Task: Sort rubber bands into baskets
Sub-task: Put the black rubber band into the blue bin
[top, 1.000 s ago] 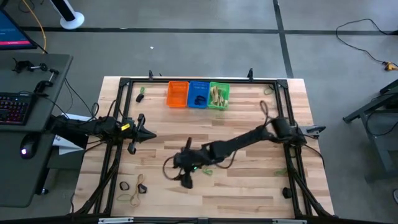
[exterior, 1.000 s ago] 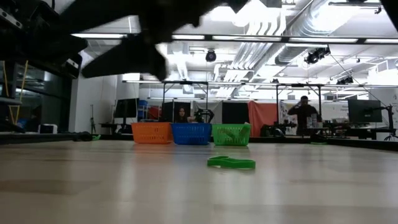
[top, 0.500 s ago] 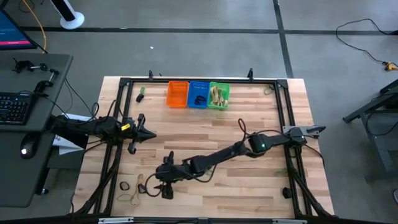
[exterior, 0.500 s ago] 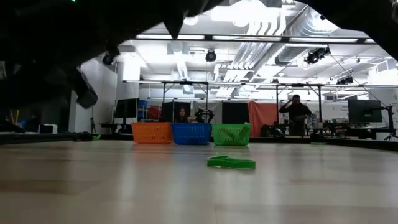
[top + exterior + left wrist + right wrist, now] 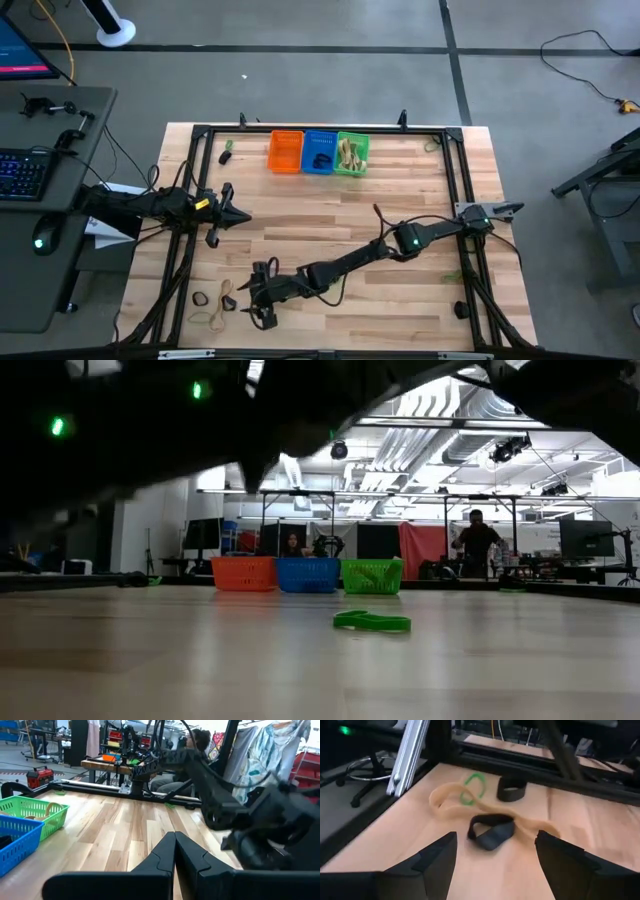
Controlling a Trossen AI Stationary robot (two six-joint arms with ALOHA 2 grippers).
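Three baskets stand in a row at the table's far side: orange (image 5: 285, 151), blue (image 5: 319, 152) and green (image 5: 352, 153). Tan bands lie in the green one and dark ones in the blue. Loose rubber bands lie near the near left corner (image 5: 226, 296). The right wrist view shows a black band (image 5: 490, 832), a long tan band (image 5: 445, 795), a small green band (image 5: 475, 787) and another black band (image 5: 512, 790). My right gripper (image 5: 252, 296) is open just short of them, the nearer black band a little ahead of its fingers and not yet between them. My left gripper (image 5: 228, 212) is shut and empty at the table's left.
A green band (image 5: 372, 622) lies alone on the table in the low view. Small green bits lie at the far left (image 5: 228, 150) and near the right rail (image 5: 452, 277). A dark metal frame (image 5: 190, 250) runs round the table's edges, close behind the bands.
My right arm has stretched out, and its gripper has gone toward the table's left and near edges, from the table's middle to the loose bands at the near left corner. The bands have stayed where they lay.
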